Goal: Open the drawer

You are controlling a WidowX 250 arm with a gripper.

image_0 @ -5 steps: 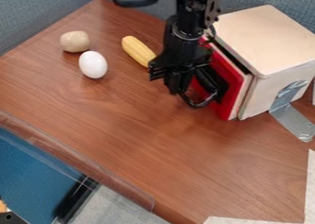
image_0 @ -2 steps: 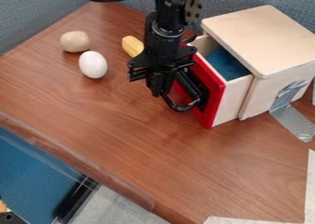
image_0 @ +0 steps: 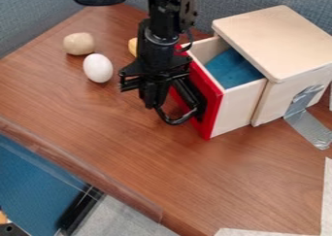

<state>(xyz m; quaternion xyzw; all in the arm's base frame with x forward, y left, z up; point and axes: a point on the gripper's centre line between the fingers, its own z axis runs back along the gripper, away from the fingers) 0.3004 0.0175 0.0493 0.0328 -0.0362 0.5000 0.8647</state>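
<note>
On the brown wooden worktop (image_0: 129, 143), we see the red-fronted pale wooden drawer (image_0: 213, 103) partway out of its pale wooden box (image_0: 279, 41). Black robot hand (image_0: 153, 100) at its curved black handle (image_0: 174, 121); we can't tell if spread or pinching.

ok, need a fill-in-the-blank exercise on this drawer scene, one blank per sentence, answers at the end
1. The drawer stands ____, not shut.
2. The outer face of its front panel is coloured ____.
3. Seen from above, the material inside the drawer is coloured ____.
4. On the table, between the tan lump and the gripper, lies a white ____.

Missing words: open; red; blue; egg.
</note>
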